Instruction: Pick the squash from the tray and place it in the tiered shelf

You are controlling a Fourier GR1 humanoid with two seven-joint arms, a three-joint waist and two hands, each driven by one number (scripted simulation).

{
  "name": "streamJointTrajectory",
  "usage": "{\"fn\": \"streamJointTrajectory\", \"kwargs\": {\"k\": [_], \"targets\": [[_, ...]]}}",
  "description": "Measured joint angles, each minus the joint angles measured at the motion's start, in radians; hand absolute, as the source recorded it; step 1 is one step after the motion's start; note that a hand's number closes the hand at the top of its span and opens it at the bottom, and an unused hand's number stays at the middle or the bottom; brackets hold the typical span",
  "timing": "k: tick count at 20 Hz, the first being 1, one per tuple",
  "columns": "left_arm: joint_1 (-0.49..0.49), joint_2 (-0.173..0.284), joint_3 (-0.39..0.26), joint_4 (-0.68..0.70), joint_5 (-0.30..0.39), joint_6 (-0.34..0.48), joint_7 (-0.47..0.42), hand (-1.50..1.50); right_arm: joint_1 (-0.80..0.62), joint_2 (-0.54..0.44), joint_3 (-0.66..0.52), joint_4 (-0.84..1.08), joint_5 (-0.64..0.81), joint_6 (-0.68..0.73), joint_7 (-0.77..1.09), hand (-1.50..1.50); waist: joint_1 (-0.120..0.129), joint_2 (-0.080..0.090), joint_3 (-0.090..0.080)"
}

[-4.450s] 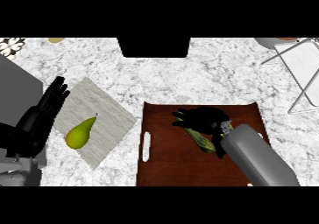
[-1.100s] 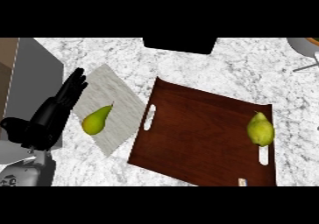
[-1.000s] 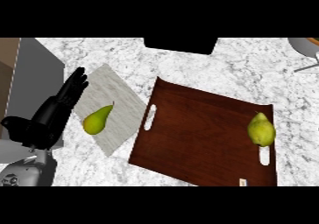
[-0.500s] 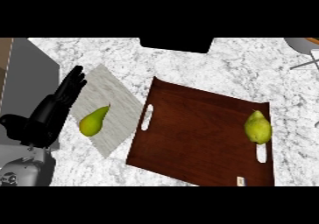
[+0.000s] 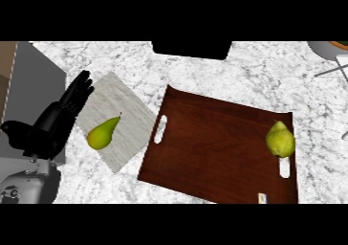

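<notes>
Green squash [image 5: 280,139] is lying at the tray [image 5: 212,143] right edge, unheld; left hand [image 5: 53,122] is resting open, empty. Judged step: pickup pending; right hand, unseen, must grasp it.

Tiered shelf [image 5: 341,72] — cut off by the right edge; only thin grey wire legs and part of a round rim at the far right corner show, tiers not visible. Left hand [image 5: 53,122]: forearm cut by the near edge, lower left. Right hand not visible in the head view. Grey-and-brown block [image 5: 25,91] at the left — clipped by the left edge, identity cannot be told. Small light mark [image 5: 262,197] on the tray's [image 5: 212,143] near right corner: too small to read.
</notes>
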Motion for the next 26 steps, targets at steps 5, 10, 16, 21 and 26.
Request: {"fn": "streamJointTrajectory", "kwargs": {"k": [5, 10, 16, 21, 26], "targets": [[0.003, -0.003, 0.000, 0.011, -0.001, -0.002, -0.009, 0.00, -0.067, -0.016, 0.016, 0.076, 0.053, 0.047, -0.029, 1.50, -0.004, -0.004, 0.002], [0.012, -0.007, 0.000, 0.015, -0.004, 0.002, -0.016, 0.00, -0.114, -0.024, -0.017, 0.124, 0.036, 0.050, -0.063, 1.50, -0.008, -0.005, 0.003], [0.015, -0.013, 0.005, 0.025, -0.012, 0.014, -0.030, 0.00, -0.143, -0.041, -0.092, 0.215, -0.030, 0.101, -0.121, 1.50, -0.020, -0.009, 0.000], [0.014, 0.000, 0.015, 0.018, -0.004, 0.004, -0.021, 0.00, -0.144, -0.040, -0.147, 0.260, -0.083, 0.133, -0.140, 1.50, -0.024, -0.012, -0.003], [0.015, -0.005, 0.017, 0.020, -0.003, 0.008, -0.017, 0.00, -0.112, -0.028, -0.163, 0.252, -0.094, 0.133, -0.119, 1.50, -0.030, -0.011, -0.004]]}}
